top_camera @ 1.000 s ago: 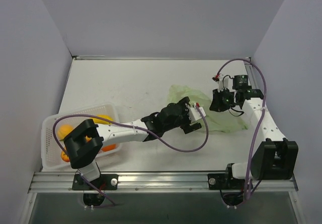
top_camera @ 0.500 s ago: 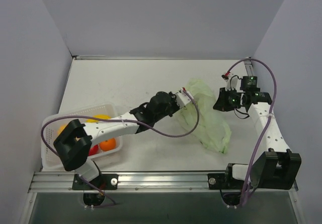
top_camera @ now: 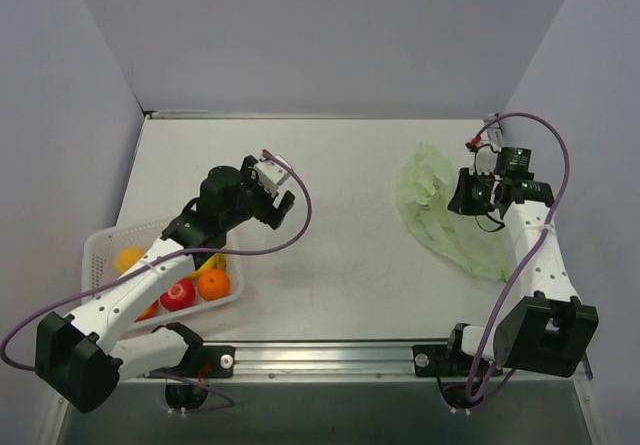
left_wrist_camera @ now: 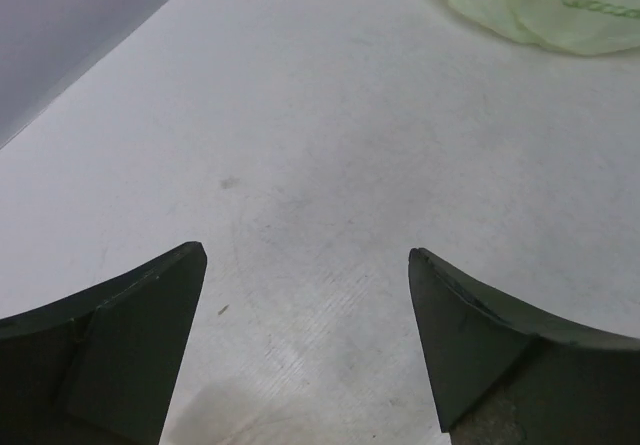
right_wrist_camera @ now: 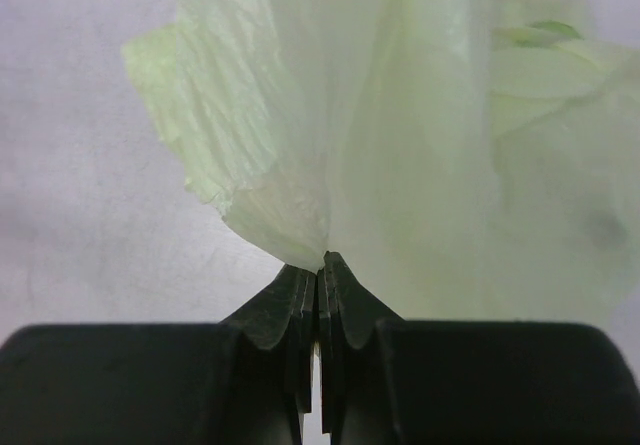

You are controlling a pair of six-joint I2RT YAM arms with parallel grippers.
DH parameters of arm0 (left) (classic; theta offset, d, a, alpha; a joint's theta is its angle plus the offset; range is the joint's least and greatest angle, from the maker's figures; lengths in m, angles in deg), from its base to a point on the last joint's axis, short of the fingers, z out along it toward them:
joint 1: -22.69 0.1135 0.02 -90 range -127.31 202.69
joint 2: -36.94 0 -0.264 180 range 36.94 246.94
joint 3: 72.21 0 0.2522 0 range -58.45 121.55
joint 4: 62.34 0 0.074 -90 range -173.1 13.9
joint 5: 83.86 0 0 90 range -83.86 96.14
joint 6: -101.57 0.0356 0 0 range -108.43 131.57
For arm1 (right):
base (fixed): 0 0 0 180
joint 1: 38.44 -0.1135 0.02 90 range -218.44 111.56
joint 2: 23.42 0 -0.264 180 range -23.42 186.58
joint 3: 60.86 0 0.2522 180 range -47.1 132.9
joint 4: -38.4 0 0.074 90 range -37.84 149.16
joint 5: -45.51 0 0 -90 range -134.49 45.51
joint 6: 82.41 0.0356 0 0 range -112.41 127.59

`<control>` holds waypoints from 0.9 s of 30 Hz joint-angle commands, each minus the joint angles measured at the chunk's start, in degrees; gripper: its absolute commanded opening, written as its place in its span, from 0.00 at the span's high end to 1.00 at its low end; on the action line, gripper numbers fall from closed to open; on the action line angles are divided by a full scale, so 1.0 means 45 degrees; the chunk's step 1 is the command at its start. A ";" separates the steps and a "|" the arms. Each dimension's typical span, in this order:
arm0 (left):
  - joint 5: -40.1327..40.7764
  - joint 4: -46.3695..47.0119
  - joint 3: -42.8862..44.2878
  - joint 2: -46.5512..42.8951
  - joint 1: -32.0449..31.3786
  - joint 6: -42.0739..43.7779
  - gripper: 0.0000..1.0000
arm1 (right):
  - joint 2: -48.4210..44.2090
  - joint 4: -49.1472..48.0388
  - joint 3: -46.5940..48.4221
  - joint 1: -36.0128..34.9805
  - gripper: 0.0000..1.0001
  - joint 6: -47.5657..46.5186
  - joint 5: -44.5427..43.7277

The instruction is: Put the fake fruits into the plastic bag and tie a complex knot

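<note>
The pale green plastic bag (top_camera: 440, 220) lies crumpled at the right of the table. My right gripper (top_camera: 455, 197) is shut on its film, which shows pinched between the jaws in the right wrist view (right_wrist_camera: 330, 145). The bag's edge also shows in the left wrist view (left_wrist_camera: 530, 5). My left gripper (top_camera: 278, 203) is open and empty over bare table at centre left, far from the bag. The fake fruits sit in the white basket (top_camera: 100, 245): a red apple (top_camera: 178, 294), an orange (top_camera: 213, 284), a banana (top_camera: 207, 264), another orange fruit (top_camera: 128, 260). No knot shows.
The white perforated basket stands at the near left corner, beside the left arm's base. Grey walls close the table at the back and both sides. A metal rail runs along the near edge.
My left gripper has let go of the bag and swung back left towards the basket. My right gripper has pulled the bag to the right.
</note>
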 commanded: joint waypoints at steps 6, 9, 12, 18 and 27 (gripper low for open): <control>-0.2137 0.2161 0.1025 0.1894 -0.2855 -0.0398 0.03 | 0.0587 0.0989 0.0623 -0.1201 1.00 0.0700 0.5164; -0.2176 0.3043 0.1474 0.3066 -0.3228 0.0010 0.03 | 0.0255 0.1146 0.0604 -0.1670 1.00 0.0602 0.5868; -0.2078 0.4000 0.1768 0.4084 -0.3268 0.0499 0.03 | -0.0018 0.1263 0.0428 -0.2021 1.00 0.0544 0.6203; -0.2761 0.5543 0.2198 0.5781 -0.3327 0.1184 0.03 | -0.0020 0.1341 -0.0060 -0.2549 1.00 0.0329 0.6847; -0.3388 0.7010 0.3056 0.7563 -0.3522 0.0519 0.11 | -0.0038 0.1555 -0.0237 -0.2921 1.00 0.0036 0.7200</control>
